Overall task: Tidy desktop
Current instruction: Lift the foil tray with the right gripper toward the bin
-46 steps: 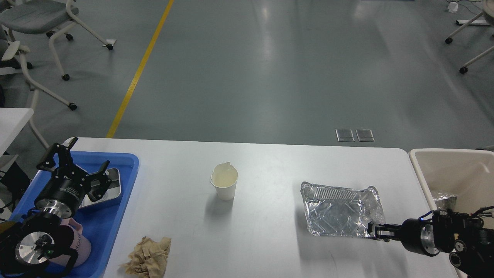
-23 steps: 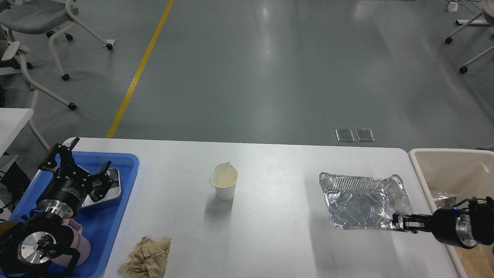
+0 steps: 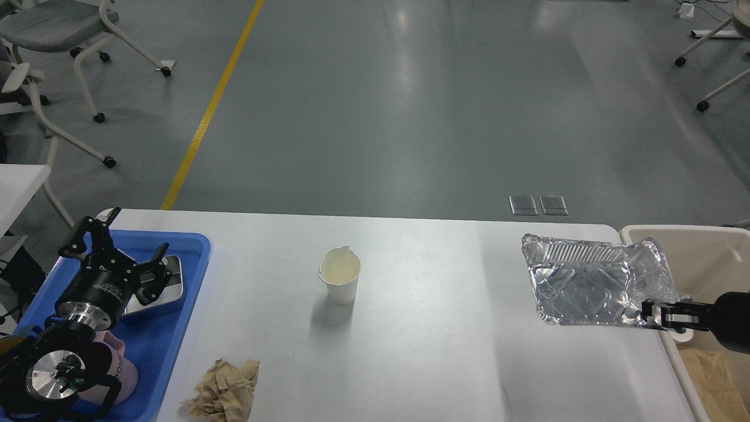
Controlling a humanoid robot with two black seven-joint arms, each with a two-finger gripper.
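Note:
The white desktop point(image 3: 410, 351) fills the lower part of the head view. My right gripper point(image 3: 651, 312) is shut on the near right corner of a crumpled foil tray point(image 3: 592, 287) and holds it lifted at the desktop's right edge, partly over the beige bin point(image 3: 703, 252). My left gripper point(image 3: 120, 249) is open and empty above the blue tray point(image 3: 170, 328) at the left. A white paper cup point(image 3: 340, 276) stands upright mid-desktop. A crumpled brown paper napkin point(image 3: 225, 391) lies near the front left.
The blue tray holds a metal container point(image 3: 167, 287) and a pink mug point(image 3: 120, 375). The beige bin holds brown paper point(image 3: 715, 375). Wheeled chairs point(image 3: 58, 35) stand on the floor behind, and a second white table point(image 3: 17, 187) is at far left.
My right gripper has carried the foil tray to the right and up, from the desktop's right part to over the bin's edge. The left arm has barely moved.

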